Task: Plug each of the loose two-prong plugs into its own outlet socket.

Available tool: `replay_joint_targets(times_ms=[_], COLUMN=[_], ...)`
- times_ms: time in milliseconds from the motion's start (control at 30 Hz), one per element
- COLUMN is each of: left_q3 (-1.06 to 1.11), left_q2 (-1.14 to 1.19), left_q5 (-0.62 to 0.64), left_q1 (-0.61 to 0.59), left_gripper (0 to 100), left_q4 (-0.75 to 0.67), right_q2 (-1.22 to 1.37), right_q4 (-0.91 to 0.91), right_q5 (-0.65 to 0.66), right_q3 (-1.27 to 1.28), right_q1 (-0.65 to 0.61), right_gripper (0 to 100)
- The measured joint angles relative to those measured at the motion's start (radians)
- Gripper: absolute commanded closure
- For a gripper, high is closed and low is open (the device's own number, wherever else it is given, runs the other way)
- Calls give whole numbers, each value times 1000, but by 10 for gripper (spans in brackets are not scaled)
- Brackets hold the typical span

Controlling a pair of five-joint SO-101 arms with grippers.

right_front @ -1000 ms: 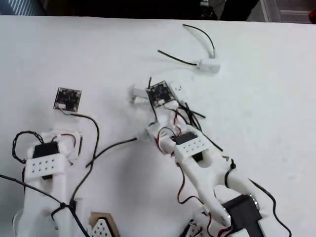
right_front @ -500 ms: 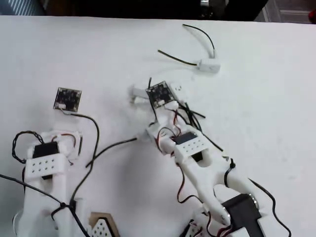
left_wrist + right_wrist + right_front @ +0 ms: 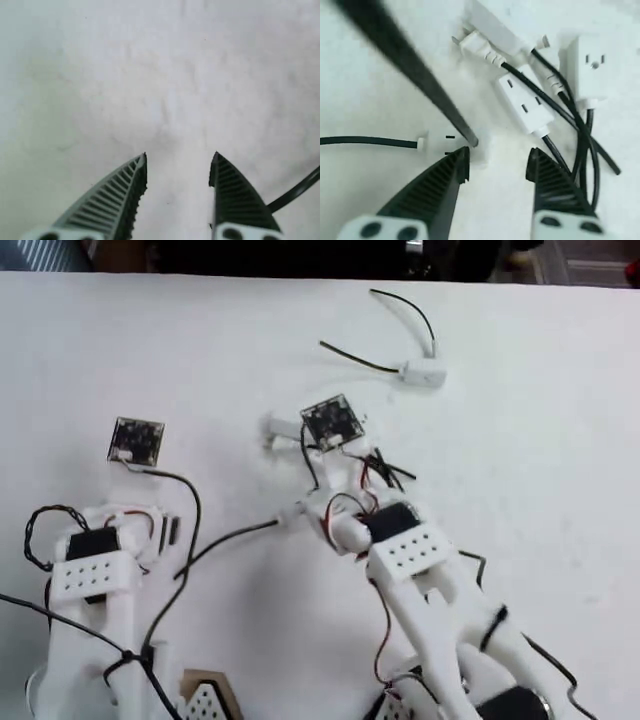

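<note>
On the table (image 3: 365,85), by the right pincer (image 3: 498,152), held apart, the loose plug (image 3: 432,145) is neither centred nor straddled; left pincer (image 3: 179,156) likewise apart.

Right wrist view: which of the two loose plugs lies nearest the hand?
The right-hand plug of the two, lying among the sockets. The other plug lies farther off, beside the sockets.
</note>
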Motion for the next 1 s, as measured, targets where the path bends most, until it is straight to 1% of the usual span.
replay_joint_targets(times_ms=[133,200,267,367,500,600,733,833,1000], left_q3=[0,-8,-41,-124,-247,-276,-278,-296,-468], left_q2=[0,0,0,0,0,0,11,97,387], left_q5=[0,0,0,0,-6,-52,-106,-114,-114], left_q1=[0,9,40,101,219,330,476,560,612], left_gripper=[767,766,763,760,736,733,732,732,735], left_q4=[-3,-3,11,78,181,204,207,193,176], right_q2=[-121,-157,-176,-184,-184,-183,-183,-183,-183], right_q4=[101,129,129,78,-51,-143,-230,-258,-264], right_q5=[0,0,0,-51,-150,-190,-199,-199,-199], right_q3=[-8,-8,-5,44,124,169,204,204,204], right_q1=[-26,-18,17,98,219,290,356,408,463], right_gripper=[854,868,869,868,868,868,871,871,872])
